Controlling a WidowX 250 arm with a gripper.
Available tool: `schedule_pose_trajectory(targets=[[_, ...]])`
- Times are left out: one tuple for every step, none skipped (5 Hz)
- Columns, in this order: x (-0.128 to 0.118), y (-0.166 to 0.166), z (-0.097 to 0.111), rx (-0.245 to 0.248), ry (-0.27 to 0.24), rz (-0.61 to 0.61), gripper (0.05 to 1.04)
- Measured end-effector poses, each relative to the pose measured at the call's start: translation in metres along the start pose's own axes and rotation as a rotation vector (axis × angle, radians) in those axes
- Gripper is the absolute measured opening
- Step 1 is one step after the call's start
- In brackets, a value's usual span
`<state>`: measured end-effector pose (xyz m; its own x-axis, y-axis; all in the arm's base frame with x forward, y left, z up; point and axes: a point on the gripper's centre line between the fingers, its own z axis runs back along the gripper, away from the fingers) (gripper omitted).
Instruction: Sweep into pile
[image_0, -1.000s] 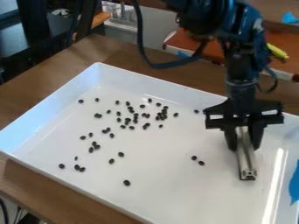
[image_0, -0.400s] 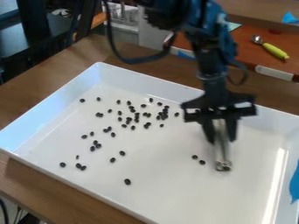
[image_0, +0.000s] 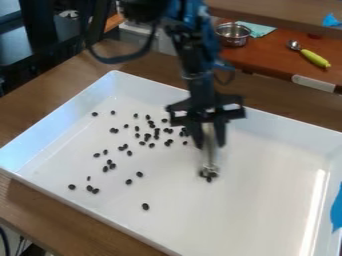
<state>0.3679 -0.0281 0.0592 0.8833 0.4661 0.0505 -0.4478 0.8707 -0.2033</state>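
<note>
Small, dark, rounded beans (image_0: 145, 206) lie scattered over the smooth floor of a glossy white rectangular tray (image_0: 280, 200), most thickly above and left of centre in the frame. Right of centre, the black gripper (image_0: 211, 142) has its fingers closed around a slim silvery bar (image_0: 210, 155), its lower end at a few beans. A round, shiny metal bowl (image_0: 233, 35) sits at upper right.
</note>
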Motion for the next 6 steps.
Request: schedule_pose_trajectory(targets=[[0.005, 0.028, 0.006, 0.021, -0.030, 0.037, 0.374], [0.006, 0.041, 0.010, 0.027, -0.061, 0.037, 0.374], [0.008, 0.056, 0.013, 0.034, -0.084, 0.066, 0.374], [0.002, 0.071, 0.017, 0.037, -0.077, 0.092, 0.374], [-0.004, 0.083, 0.020, 0.058, -0.066, 0.106, 0.374], [-0.011, 0.098, 0.030, 0.083, -0.081, 0.120, 0.374]])
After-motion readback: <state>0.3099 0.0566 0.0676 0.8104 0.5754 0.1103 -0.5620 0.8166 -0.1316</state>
